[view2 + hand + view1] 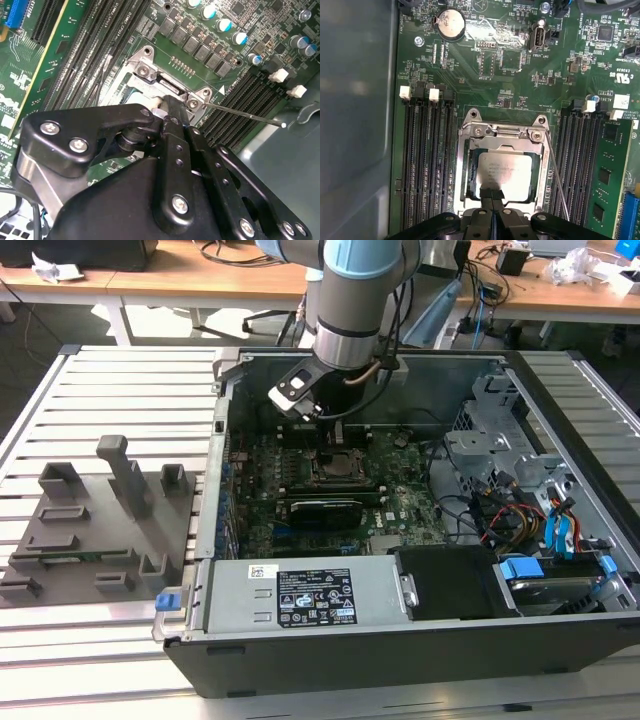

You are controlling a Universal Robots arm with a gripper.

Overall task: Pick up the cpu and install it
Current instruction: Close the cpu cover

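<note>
The cpu [506, 172], a silvery square plate, lies flat inside the metal socket frame [470, 165] on the green motherboard. In the first wrist view my gripper [492, 194] has its two black fingers pressed together, and the tips rest over the cpu's edge. In the second wrist view the gripper [166, 106] points down at the socket frame [145, 67] and covers most of it. In the exterior view the arm reaches into the open computer case, and the gripper [335, 435] hangs just above the socket [338, 468]. A thin wire lever [557, 175] runs along one side of the socket.
Black memory slots [427, 165] flank the socket on both sides. A long black card [325, 510] lies in front of the socket. The case wall [400, 640] surrounds the board. A drive cage with cables [520, 490] sits at the exterior view's right, and a grey fixture tray [90, 520] at its left.
</note>
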